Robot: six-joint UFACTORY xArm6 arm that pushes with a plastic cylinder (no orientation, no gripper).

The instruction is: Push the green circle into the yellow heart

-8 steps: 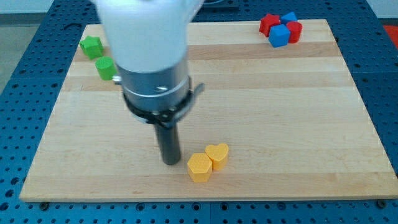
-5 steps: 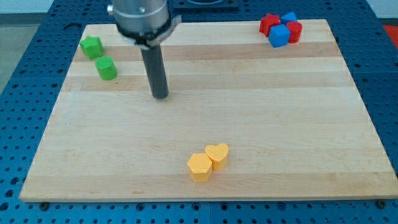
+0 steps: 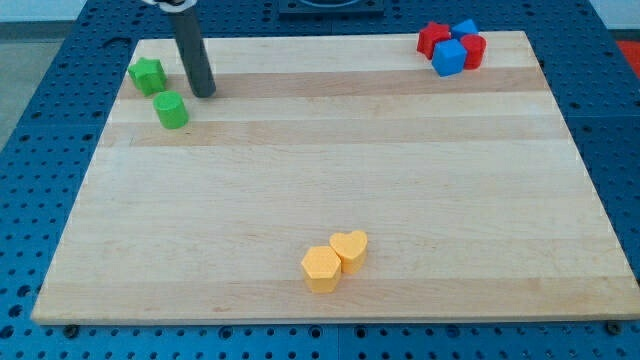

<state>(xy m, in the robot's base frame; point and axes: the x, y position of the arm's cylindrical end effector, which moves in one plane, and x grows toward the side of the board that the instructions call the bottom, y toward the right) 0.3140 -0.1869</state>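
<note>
Two green blocks (image 3: 171,110) by my tip (image 3: 204,92); two yellow (image 3: 349,248); four red-blue (image 3: 452,46)

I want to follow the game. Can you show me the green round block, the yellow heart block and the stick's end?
green round block (image 3: 172,110), camera view, top face
yellow heart block (image 3: 349,246), camera view, top face
my tip (image 3: 204,93), camera view, rod's very end
</note>
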